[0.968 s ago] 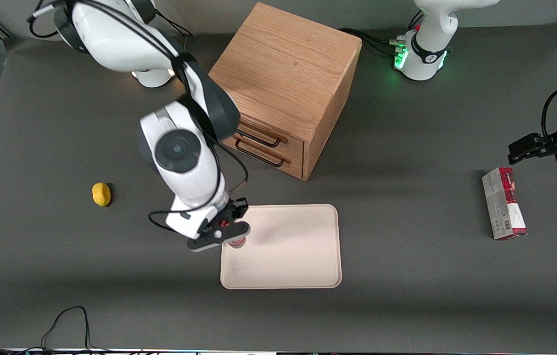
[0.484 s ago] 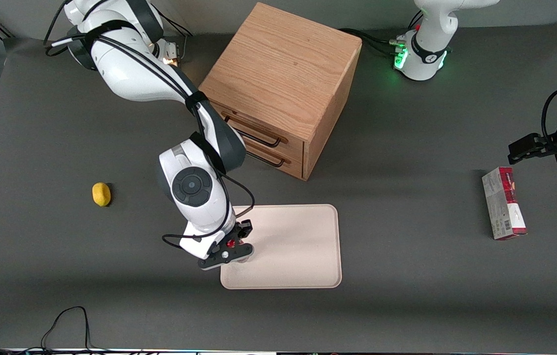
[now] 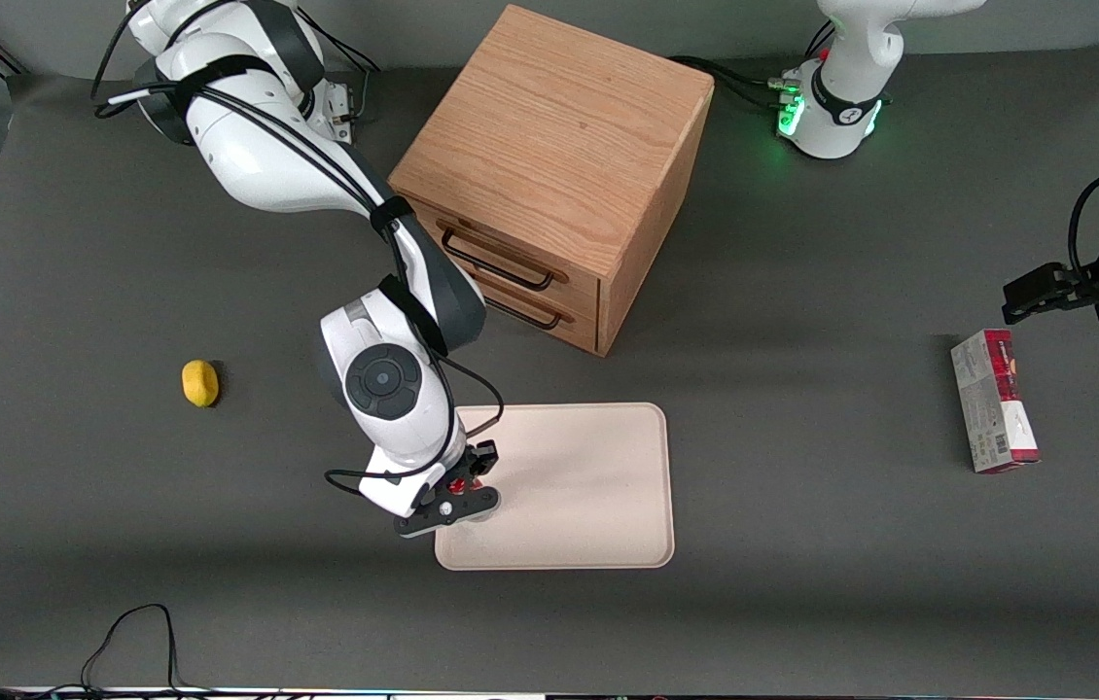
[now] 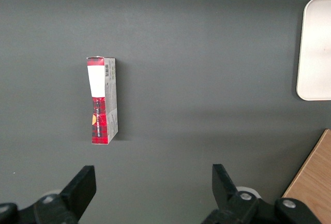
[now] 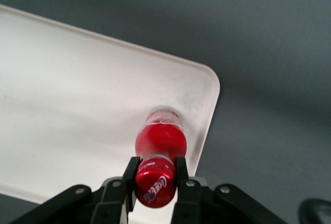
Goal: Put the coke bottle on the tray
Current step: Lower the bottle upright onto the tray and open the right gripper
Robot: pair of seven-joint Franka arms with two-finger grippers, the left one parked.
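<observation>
Placing step: pincer [image 5: 155, 175] clenched on coke bottle [image 5: 159, 144], over tray [image 5: 77, 105] corner. Next: lower, release.

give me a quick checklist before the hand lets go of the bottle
1. Hand shut on the bottle at the cap: ok, a finger sits on each side of it.
2. Bottle over the tray: ok, its base shows against cream surface inside the rim.
3. Margin from the edge: not ok, the bottle stands close to the tray corner nearest the working arm's end.
4. Base resting on the tray: cannot tell, contact is not visible.
5. Bottle upright: ok, seen from straight above the cap.
6. Nothing else on the tray near it: ok; the carton and the yellow thing lie on the table apart from it.
</observation>
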